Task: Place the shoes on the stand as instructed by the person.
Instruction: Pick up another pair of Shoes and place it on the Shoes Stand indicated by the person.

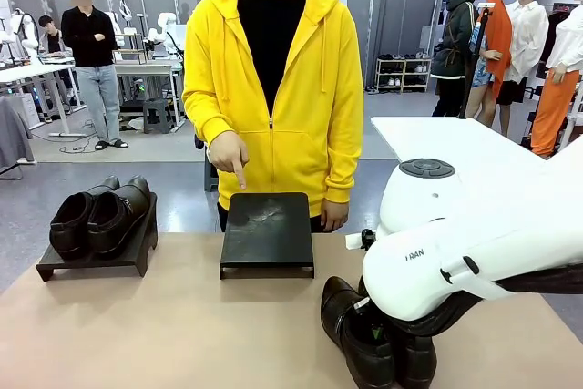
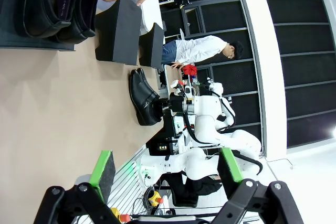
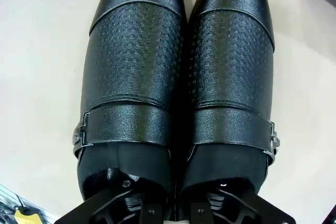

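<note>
A pair of glossy black shoes [image 3: 178,77] lies side by side on the table's near right [image 1: 360,334]. My right gripper [image 3: 176,203] reaches into their openings, shut on the two inner walls pinched together. In the front view, the white right arm [image 1: 474,252] hides most of that grip. The person [image 1: 273,70] in the yellow hoodie points a finger [image 1: 239,175] down at the bare black stand [image 1: 267,230] in the middle. Another pair of shoes [image 1: 96,216] rests on the left stand [image 1: 91,266]. My left gripper [image 2: 167,169] hangs open, high above the table, holding nothing.
The tan tabletop [image 1: 164,334] has free room between the stands and its near edge. The person's other hand [image 1: 334,216] rests at the far edge beside the middle stand. A white table [image 1: 437,138] stands behind on the right.
</note>
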Robot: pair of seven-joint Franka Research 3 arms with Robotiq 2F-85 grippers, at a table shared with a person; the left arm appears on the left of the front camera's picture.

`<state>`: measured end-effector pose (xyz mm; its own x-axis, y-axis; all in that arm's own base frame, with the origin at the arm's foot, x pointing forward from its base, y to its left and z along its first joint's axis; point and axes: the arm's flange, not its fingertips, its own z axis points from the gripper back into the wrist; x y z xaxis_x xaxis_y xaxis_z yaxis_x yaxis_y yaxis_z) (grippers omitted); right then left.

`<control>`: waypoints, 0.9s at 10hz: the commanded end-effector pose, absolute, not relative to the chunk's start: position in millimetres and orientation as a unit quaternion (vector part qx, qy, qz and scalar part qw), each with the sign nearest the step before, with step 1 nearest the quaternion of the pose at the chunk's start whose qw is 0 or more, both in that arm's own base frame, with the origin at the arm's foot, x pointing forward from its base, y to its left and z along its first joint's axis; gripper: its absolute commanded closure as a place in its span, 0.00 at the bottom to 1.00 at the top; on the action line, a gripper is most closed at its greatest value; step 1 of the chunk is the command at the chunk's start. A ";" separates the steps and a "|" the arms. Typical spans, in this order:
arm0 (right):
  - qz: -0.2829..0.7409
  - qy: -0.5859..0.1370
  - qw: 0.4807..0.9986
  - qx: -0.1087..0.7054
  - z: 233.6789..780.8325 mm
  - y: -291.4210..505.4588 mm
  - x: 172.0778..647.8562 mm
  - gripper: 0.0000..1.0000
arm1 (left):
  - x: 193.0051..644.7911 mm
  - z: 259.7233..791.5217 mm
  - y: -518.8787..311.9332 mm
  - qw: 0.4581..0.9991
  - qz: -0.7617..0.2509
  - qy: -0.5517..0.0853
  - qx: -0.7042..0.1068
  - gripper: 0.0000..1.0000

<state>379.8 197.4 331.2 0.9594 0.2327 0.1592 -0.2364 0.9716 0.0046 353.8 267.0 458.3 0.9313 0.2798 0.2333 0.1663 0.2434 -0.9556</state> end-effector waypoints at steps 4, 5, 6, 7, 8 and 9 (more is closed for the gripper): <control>0.119 -0.079 0.990 0.012 331.2 197.4 379.8 1.00 | 351.2 459.0 265.6 0.771 0.035 -0.183 -0.608 0.00; 0.119 -0.079 0.990 0.012 331.2 197.4 379.8 1.00 | 351.2 459.0 265.6 0.771 0.035 -0.183 -0.608 0.00; 0.119 -0.079 0.990 0.012 331.2 197.4 379.8 1.00 | 351.2 459.0 265.6 0.771 0.035 -0.183 -0.608 0.00; 0.119 -0.079 0.990 0.012 331.2 197.4 379.8 1.00 | 351.2 459.0 265.6 0.771 0.035 -0.183 -0.608 0.00; 0.115 -0.078 0.990 0.012 331.1 197.0 379.6 0.90 | 351.2 459.0 265.6 0.771 0.035 -0.183 -0.608 0.00; 0.088 -0.072 0.993 -0.002 355.7 198.1 375.8 0.90 | 351.2 459.0 265.6 0.771 0.035 -0.183 -0.608 0.00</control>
